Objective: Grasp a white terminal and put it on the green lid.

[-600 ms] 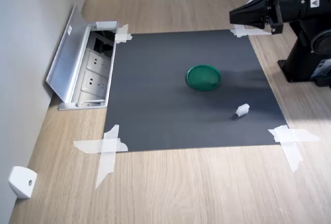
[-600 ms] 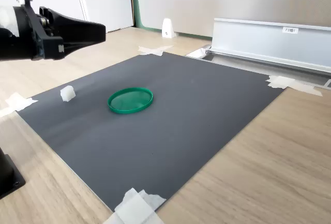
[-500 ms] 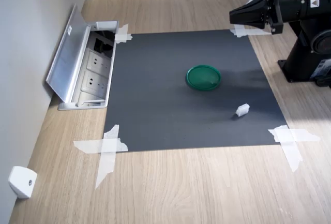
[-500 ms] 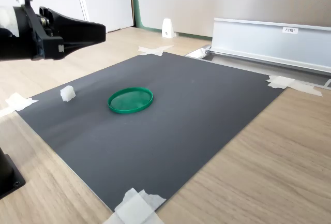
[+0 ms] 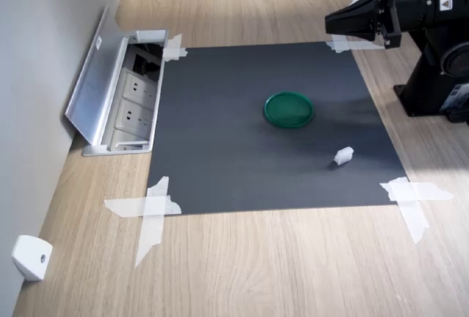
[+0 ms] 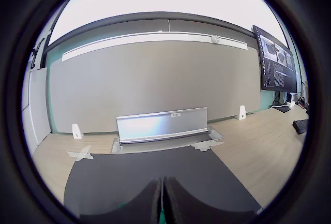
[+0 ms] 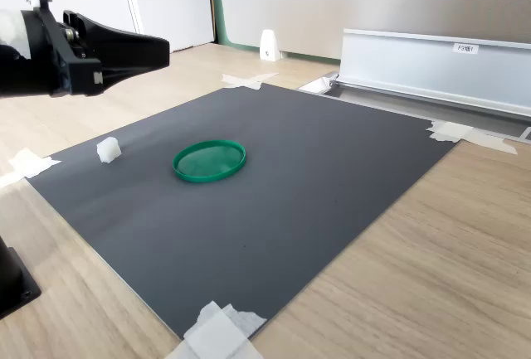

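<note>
Showing wall monitor (image 6: pixel 274 63) — wrist view only

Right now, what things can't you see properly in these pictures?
- White terminal: too small in both exterior views for details; missing from the wrist view.
- Green lid: hidden in the wrist view below the end effector.
- Arm base: cut off by the first exterior view's right edge.

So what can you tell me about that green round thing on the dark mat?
The green lid is a flat, round, dark-green disc with a slightly raised rim, plastic by the look of it. It lies flat near the middle of the black mat, rim upward, with nothing in it. Only the mat touches it. The small white terminal sits apart from it on the same mat, and the gripper hangs well clear, up in the air.
</note>
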`<state>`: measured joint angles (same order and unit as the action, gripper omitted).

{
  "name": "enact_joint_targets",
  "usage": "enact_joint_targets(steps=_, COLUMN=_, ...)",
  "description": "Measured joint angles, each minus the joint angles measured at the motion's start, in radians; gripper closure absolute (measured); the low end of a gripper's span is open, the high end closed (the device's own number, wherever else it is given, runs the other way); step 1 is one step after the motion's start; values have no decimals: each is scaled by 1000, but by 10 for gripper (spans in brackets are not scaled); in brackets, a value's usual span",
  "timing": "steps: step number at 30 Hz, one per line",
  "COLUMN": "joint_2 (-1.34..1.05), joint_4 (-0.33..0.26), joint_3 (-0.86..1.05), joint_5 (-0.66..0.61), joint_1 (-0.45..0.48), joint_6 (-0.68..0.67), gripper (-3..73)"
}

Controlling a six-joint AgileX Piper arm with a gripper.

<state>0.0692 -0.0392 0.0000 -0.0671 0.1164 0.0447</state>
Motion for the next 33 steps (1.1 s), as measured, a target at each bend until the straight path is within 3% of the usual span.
enact_joint_targets(steps=22, joint_2=0, joint_4=-11, joint_3=-7, joint_5=-12, joint_1=0, joint_6=0, gripper=704)
enact_joint_targets(steps=33, joint_2=20, joint_4=-1, joint_3=-229, joint_5=-317, joint_1=0, joint_6=-16, gripper=704)
